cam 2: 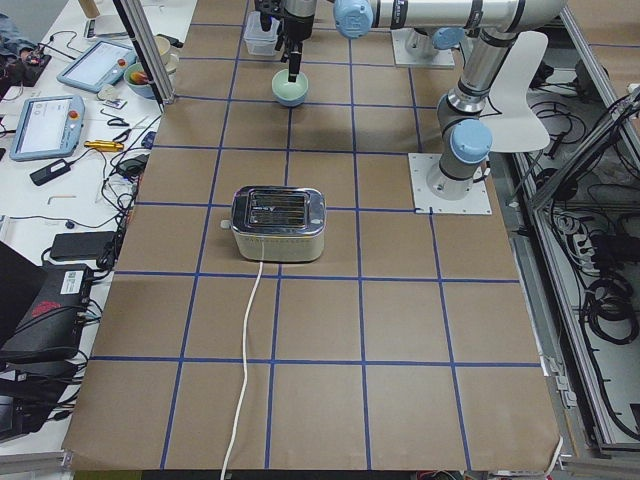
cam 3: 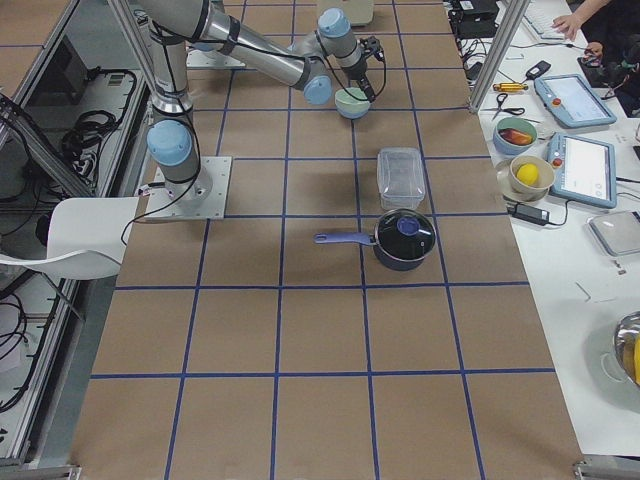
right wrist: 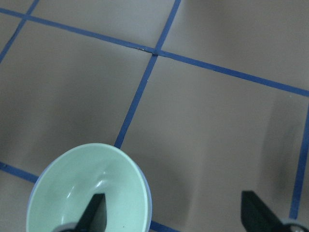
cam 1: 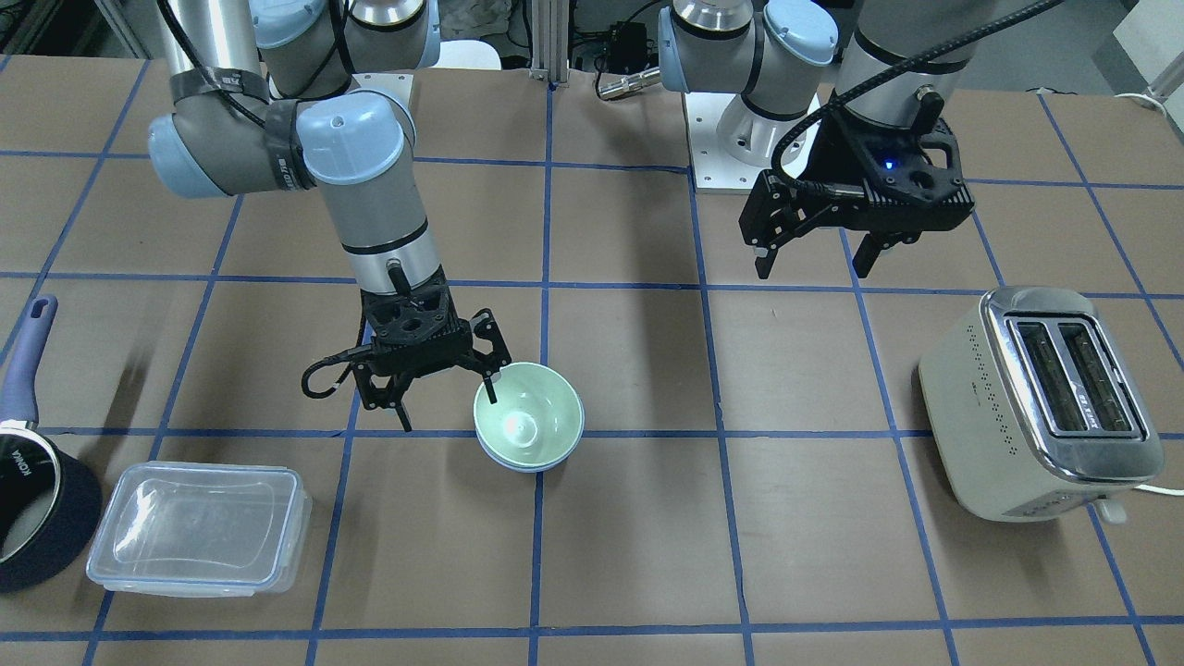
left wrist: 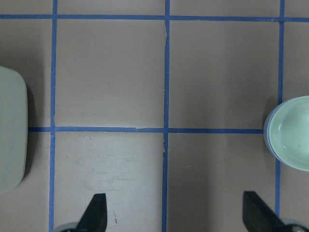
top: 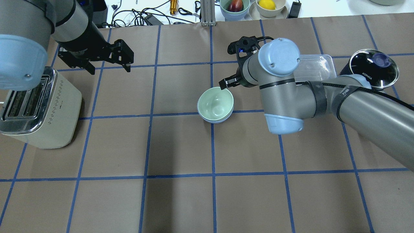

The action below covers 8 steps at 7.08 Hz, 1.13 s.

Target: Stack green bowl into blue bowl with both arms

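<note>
I see my right gripper [cam 1: 449, 412] spread wide, one finger over the inside of the green bowl [cam 1: 529, 416], the other outside its rim. The green bowl sits nested in the blue bowl [cam 1: 535, 466]. Farther off, my left gripper [cam 1: 814, 270] hangs wide too, well apart from both bowls.

Mint-green bowl [top: 215, 103], periwinkle-blue bowl [top: 216, 120], brown table [top: 181, 145] with blue grid lines

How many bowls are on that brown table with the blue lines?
2. The green bowl sits nested inside the blue bowl, near the middle of the table; only a thin edge of the blue one shows beneath it. None seems hidden.
</note>
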Each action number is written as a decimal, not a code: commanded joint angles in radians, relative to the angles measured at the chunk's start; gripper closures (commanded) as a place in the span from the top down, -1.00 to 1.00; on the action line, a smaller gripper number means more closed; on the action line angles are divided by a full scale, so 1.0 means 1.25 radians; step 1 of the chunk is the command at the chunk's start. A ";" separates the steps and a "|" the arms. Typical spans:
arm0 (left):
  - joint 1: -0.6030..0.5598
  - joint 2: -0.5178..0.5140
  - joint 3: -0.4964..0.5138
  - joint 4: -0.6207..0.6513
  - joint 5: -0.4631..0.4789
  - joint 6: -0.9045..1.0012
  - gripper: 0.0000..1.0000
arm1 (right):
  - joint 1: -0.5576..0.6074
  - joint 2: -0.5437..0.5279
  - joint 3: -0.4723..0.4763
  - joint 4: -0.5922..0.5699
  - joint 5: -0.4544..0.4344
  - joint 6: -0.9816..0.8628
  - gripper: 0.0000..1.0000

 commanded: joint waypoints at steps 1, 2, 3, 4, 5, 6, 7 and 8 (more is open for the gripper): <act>0.000 -0.002 0.003 0.001 0.001 0.000 1.00 | -0.087 -0.060 -0.120 0.345 -0.054 0.000 1.00; 0.000 -0.001 0.003 0.001 0.003 0.001 1.00 | -0.136 -0.088 -0.143 0.470 -0.067 0.002 1.00; 0.000 -0.003 0.003 -0.001 0.002 0.000 1.00 | -0.174 -0.129 -0.145 0.586 -0.082 0.002 1.00; 0.000 -0.005 0.003 -0.001 0.003 0.000 1.00 | -0.194 -0.179 -0.151 0.688 -0.083 0.002 1.00; 0.000 -0.005 0.003 -0.001 0.002 0.000 1.00 | -0.200 -0.194 -0.185 0.758 -0.131 0.002 1.00; 0.000 -0.005 0.003 -0.002 0.003 -0.001 1.00 | -0.198 -0.198 -0.230 0.839 -0.164 0.014 1.00; 0.000 -0.005 0.003 -0.004 0.003 -0.001 1.00 | -0.188 -0.193 -0.251 0.867 -0.161 0.052 1.00; 0.000 -0.005 0.003 -0.003 0.003 -0.001 1.00 | -0.164 -0.195 -0.258 0.882 -0.151 0.137 1.00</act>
